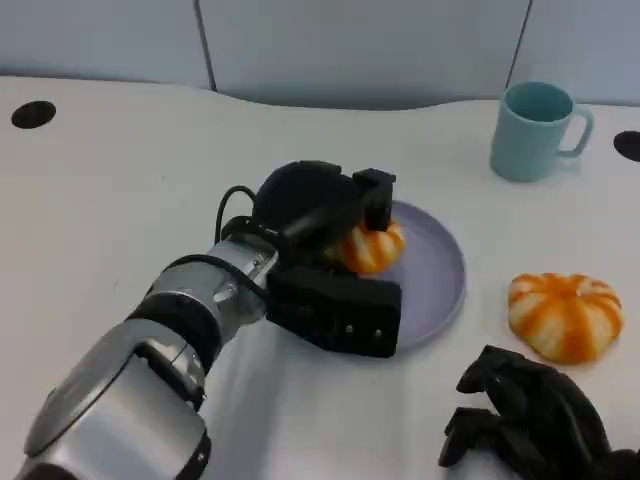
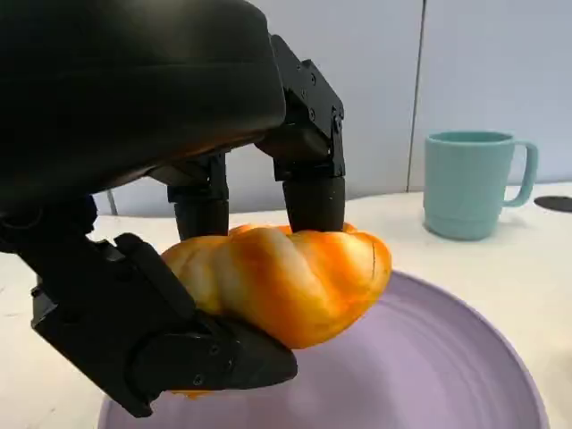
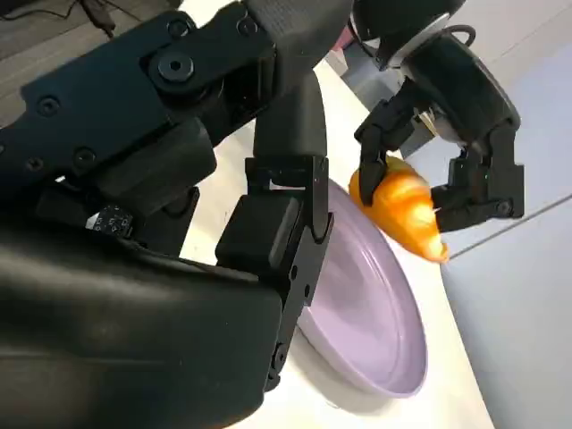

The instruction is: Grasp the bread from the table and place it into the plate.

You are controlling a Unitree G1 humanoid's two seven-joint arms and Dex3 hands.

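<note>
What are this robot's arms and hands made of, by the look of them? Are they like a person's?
Not much like a person's. The left forearm is a rounded silver tube with black rings near the wrist and a thin black cable looping beside it. The left hand and right hand are matte black, with blocky, boxy fingers fastened by small visible screws.

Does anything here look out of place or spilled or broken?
Nothing stands out. The left hand holds a bread roll above the purple plate, a second roll lies on the table, and the teal mug stands upright.
</note>
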